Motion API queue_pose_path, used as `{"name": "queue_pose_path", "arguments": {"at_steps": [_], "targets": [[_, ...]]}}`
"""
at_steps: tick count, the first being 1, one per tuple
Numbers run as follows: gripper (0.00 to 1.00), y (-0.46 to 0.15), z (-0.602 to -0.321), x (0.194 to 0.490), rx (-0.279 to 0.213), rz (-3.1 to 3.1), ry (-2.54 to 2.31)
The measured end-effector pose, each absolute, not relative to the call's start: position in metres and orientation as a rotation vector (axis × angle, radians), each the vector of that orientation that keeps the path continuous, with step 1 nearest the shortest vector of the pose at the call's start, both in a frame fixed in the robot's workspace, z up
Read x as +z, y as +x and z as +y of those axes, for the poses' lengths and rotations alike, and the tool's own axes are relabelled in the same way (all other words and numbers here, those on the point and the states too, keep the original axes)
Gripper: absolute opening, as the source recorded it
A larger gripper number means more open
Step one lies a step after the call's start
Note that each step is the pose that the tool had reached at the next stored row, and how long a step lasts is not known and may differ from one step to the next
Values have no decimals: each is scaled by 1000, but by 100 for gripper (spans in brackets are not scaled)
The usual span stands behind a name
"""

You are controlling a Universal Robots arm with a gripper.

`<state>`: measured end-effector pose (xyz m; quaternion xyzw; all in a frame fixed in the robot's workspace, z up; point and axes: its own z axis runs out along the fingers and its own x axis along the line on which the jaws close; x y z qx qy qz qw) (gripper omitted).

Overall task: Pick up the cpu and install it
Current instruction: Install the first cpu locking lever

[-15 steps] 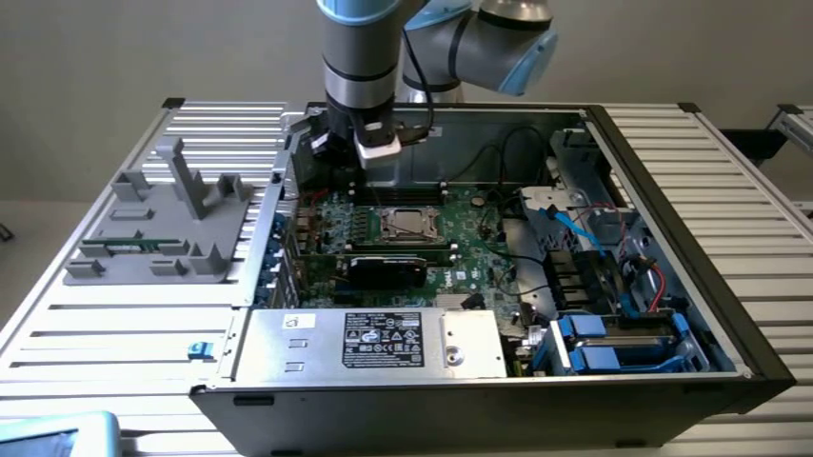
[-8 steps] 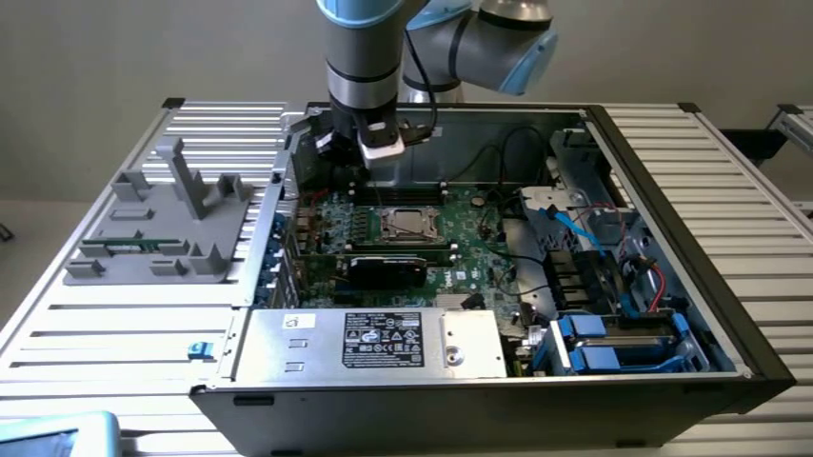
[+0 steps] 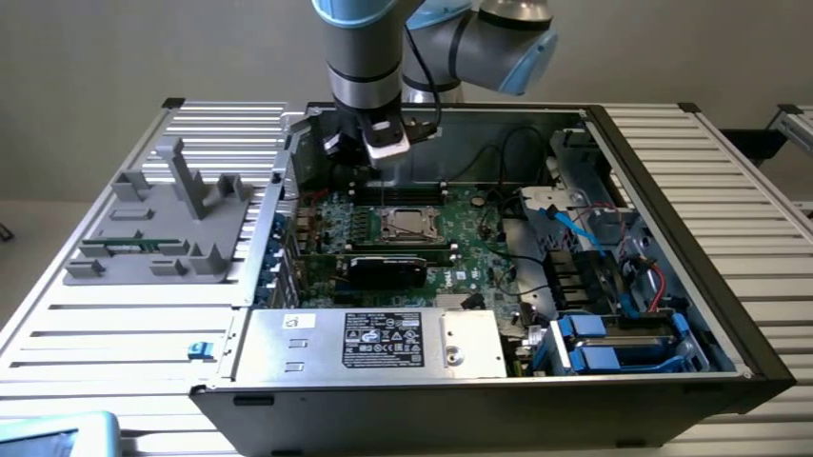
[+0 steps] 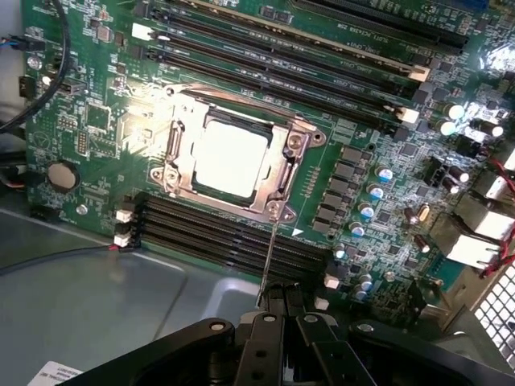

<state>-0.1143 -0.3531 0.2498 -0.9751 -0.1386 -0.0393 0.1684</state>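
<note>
My claw [image 4: 278, 312] is clenched, tips by a thin lever [image 4: 268, 257]. The cpu [image 4: 231, 158] sits in the socket [image 4: 294, 146], mid motherboard [image 4: 96, 121]: light, stiff, fragile (edges only, I'd judge).

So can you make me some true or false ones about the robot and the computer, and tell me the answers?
1. The chip lies in its socket on the green board. True.
2. The hand is holding the chip. False: the hand is shut and off the chip, next to a thin metal lever.
3. The computer case is open, so its insides show. True.
4. The grey plastic stand is inside the case. False: it stands on the table outside the case, on the exterior view's left.
</note>
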Motion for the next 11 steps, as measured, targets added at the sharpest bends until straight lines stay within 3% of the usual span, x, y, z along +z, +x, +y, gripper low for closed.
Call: {"name": "queue_pose_path", "arguments": {"at_steps": [3, 11], "targets": [[11, -114, -353, 250, -147, -391, -2775], [11, -113, -353, 250, -149, -388, -2776]]}}
